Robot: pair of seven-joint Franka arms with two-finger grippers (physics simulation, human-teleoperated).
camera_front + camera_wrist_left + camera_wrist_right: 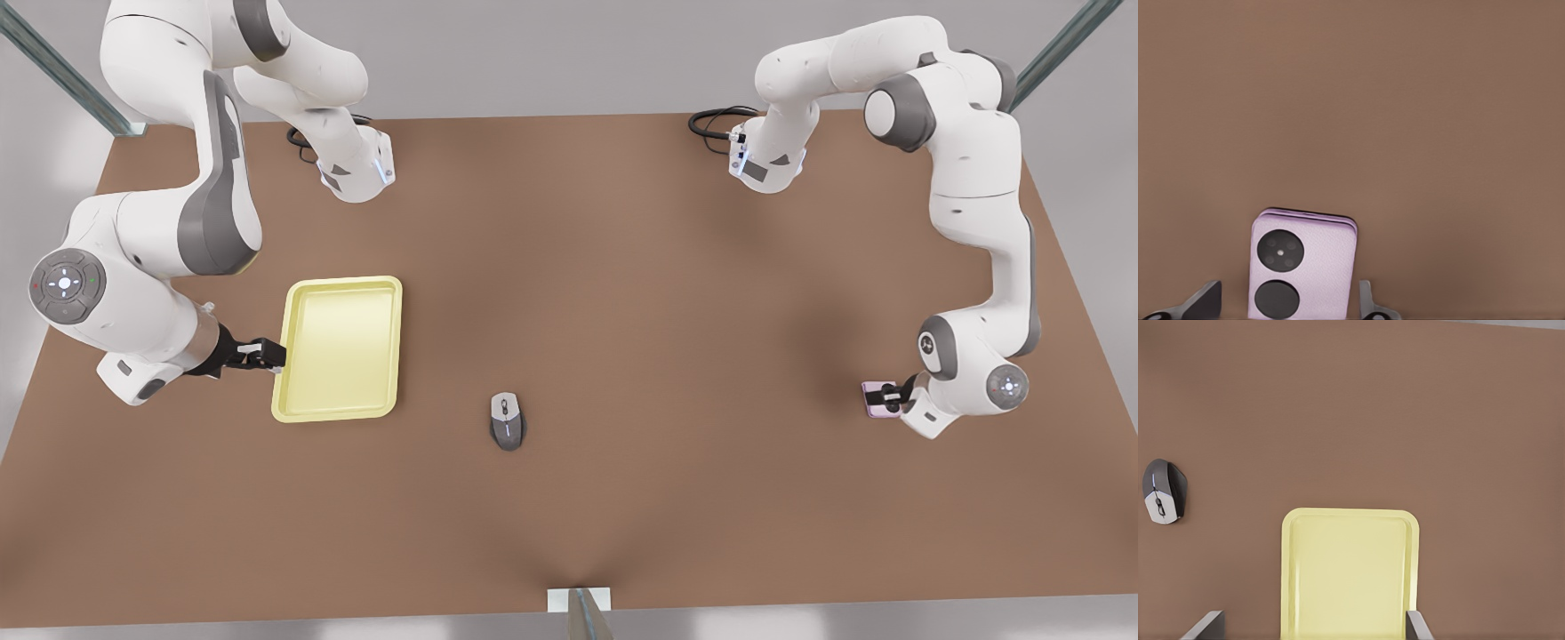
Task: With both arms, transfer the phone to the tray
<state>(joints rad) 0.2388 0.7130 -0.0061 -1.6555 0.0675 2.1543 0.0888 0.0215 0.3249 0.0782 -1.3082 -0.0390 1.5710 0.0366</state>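
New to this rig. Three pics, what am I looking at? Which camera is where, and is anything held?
Two white robot arms in a simulator, above a brown table. The big picture looks down on everything; the other two come from cameras on each wrist. The left tool sits at the pink phone, fingers open either side, not gripping. The right tool is at the yellow tray's edge, fingers open. A grey mouse lies apart, between them. Nothing is lifted.

Two arms [133, 267] [978, 204], each with one pincer [267, 354] [905, 391]; one phone [880, 399]; one tray [293, 338]; one mouse [508, 420]; one desk [622, 267].
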